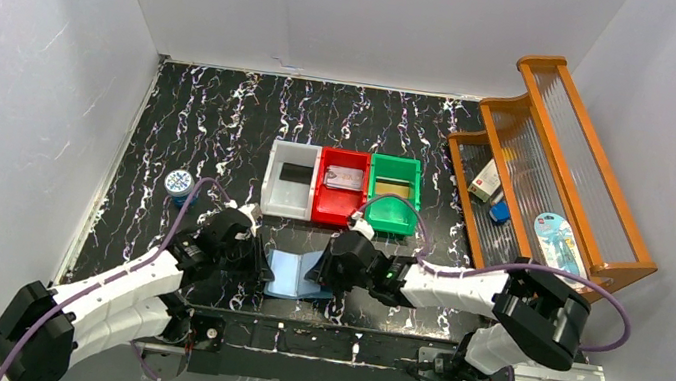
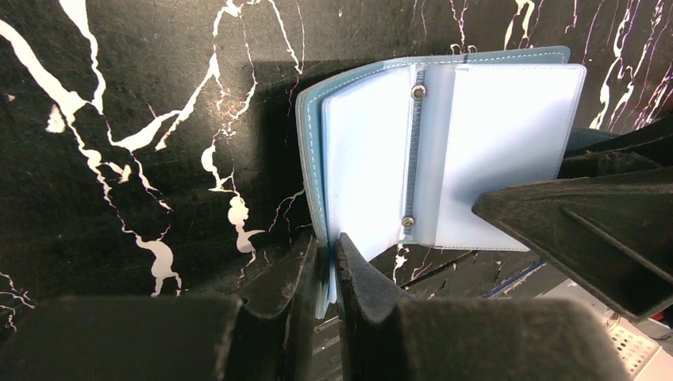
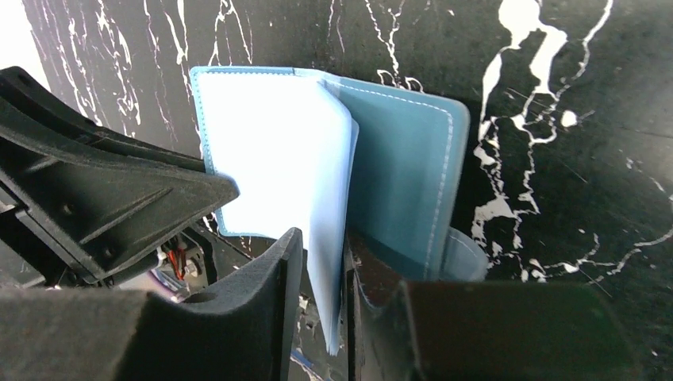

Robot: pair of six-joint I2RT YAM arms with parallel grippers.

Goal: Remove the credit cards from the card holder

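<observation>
Wallet (image 1: 296, 275) held open from both sides
The left gripper (image 2: 327, 248) pinches its cover (image 2: 306, 151); the right gripper (image 3: 323, 248) sits narrow round a sleeve (image 3: 270, 151), hold unclear; pulling apart might tear it

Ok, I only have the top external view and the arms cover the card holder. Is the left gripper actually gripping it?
Observer: Yes, the left wrist view shows the left gripper pinched on the near edge of the card holder.
Operator: Any cards in the pockets?
Observer: The clear pockets facing that camera look empty.
Operator: And the right gripper?
Observer: A clear page runs between its fingers; I can't tell if it's clamped.
</observation>
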